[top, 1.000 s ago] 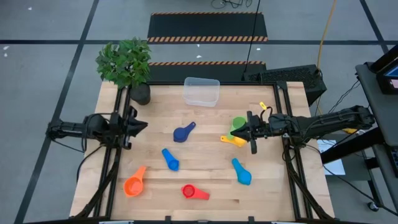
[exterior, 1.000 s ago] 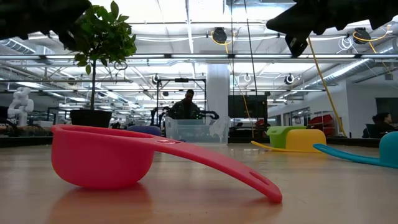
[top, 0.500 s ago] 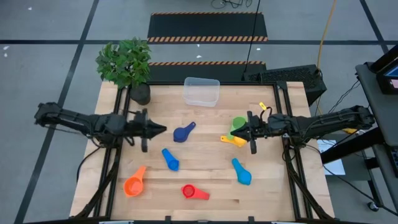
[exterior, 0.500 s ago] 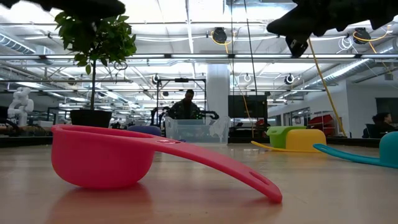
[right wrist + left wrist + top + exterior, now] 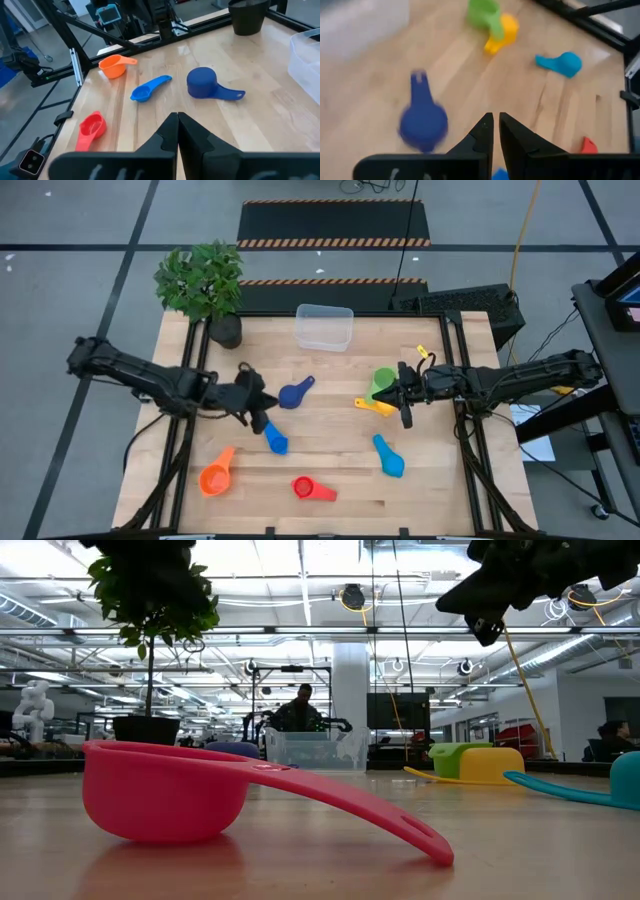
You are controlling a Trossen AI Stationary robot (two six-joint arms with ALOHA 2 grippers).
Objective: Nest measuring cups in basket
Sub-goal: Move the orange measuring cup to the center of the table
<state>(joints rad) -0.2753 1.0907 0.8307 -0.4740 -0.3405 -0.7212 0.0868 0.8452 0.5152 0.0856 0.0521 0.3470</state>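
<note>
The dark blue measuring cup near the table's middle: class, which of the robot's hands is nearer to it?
Left. The left hand hovers just beside the dark blue measuring cup, empty. The right hand sits farther off across the table, by the green cup.

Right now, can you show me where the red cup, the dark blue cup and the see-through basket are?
red cup (image 5: 303, 487), high view, on its bowl.
dark blue cup (image 5: 291, 395), high view, on its bowl.
basket (image 5: 324, 313), high view, on its far rim.
</note>
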